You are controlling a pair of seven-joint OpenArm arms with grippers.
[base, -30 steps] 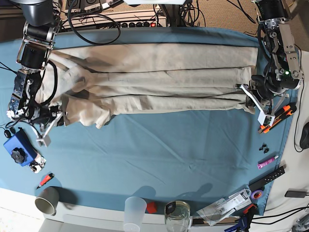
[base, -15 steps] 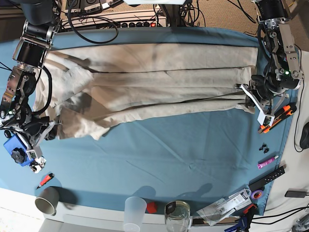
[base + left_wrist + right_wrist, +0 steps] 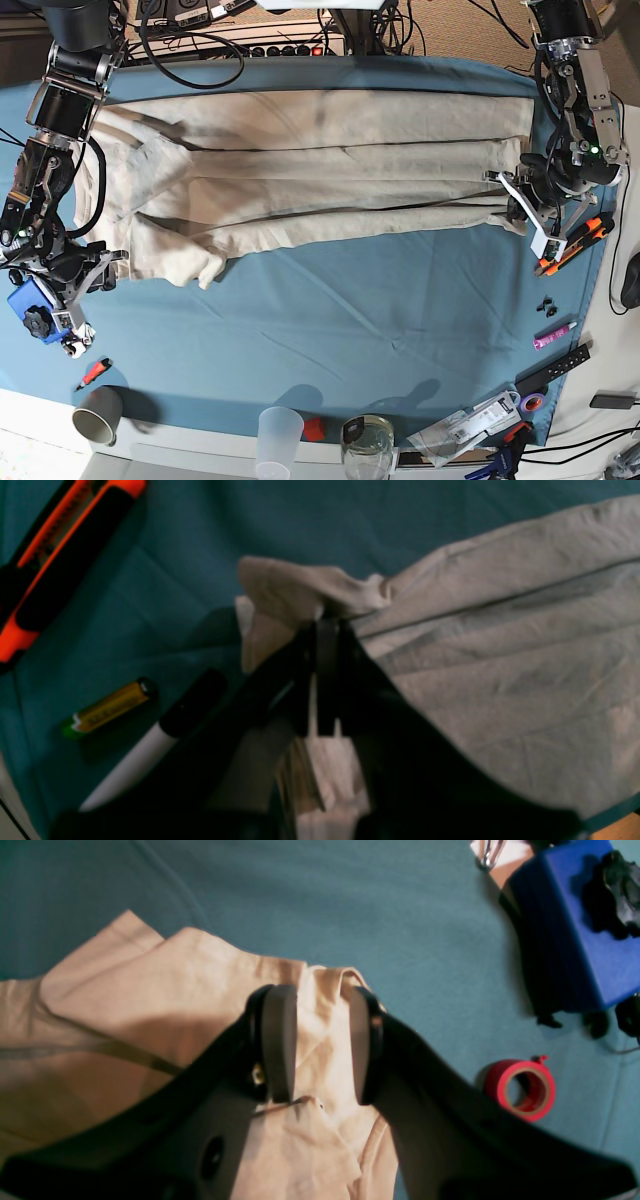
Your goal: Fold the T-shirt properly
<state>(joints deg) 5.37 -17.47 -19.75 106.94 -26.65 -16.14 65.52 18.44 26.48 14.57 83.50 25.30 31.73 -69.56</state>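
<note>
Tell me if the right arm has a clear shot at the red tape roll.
Probably yes: the right gripper stands open over the T-shirt edge, and only bare tablecloth separates it from the red tape roll.

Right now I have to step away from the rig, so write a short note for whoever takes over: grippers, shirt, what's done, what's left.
Left gripper: shut on the T-shirt, pinching a bunched edge at its end near the orange cutter.
Right gripper: open, pads either side of a shirt corner, not clamping it.
T-shirt: stretched across the blue tablecloth in long lengthwise folds, wrinkled and bunched at the right gripper's end.
Done: long sides folded in, roughly.
Left: smooth the bunched end, then fold across the length into a compact stack.
</note>
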